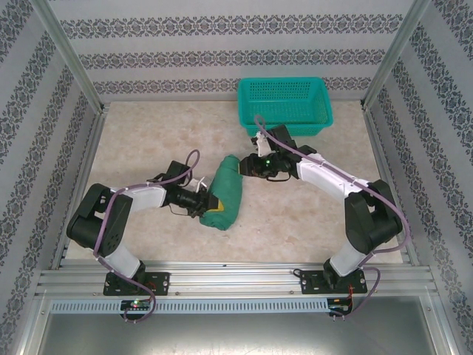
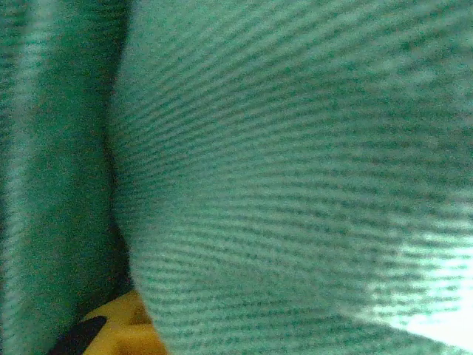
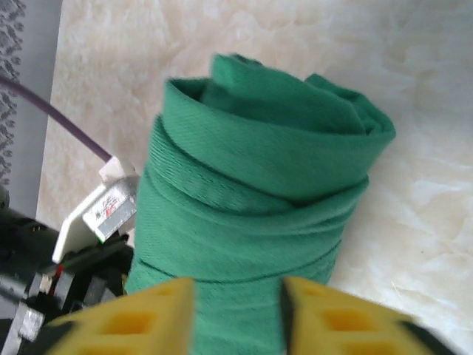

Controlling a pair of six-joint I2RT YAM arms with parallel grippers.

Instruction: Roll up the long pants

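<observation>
When the scene is looked at from above, the long pants point(image 1: 224, 194) are found near the middle of the tabletop point(image 1: 148, 133), already wound into 1 thick green roll. The roll is laid slanted, with its far end turned toward 1 o'clock and its near end toward 7 o'clock.

The left tool point(image 1: 210, 200) is set against the roll at its 8 o'clock side, and the fabric is touched by it. In the left wrist view, ribbed green cloth is pressed close to the lens, and 1 yellow finger point(image 2: 122, 329) is seen at 7 o'clock of that picture, partly under the cloth. Whether this tool is clenched on the fabric or only leaned against it cannot be told.

The right tool point(image 1: 250, 167) is held just beside the 1 o'clock end of the roll. In the right wrist view its 2 yellow fingers point(image 3: 148, 318) are seen apart, so the tool is released. Green fabric is visible in the gap beyond them, but whether the cloth is touched by the fingertips cannot be told. In the same view the wound layers are seen at the roll's end, and the left arm point(image 3: 89, 229) is seen at the 8 o'clock side of the roll, with a purple cable point(image 3: 59, 118) leading to it.

A teal basket point(image 1: 284, 122) is placed at 1 o'clock on the tabletop, apart from the roll.
</observation>
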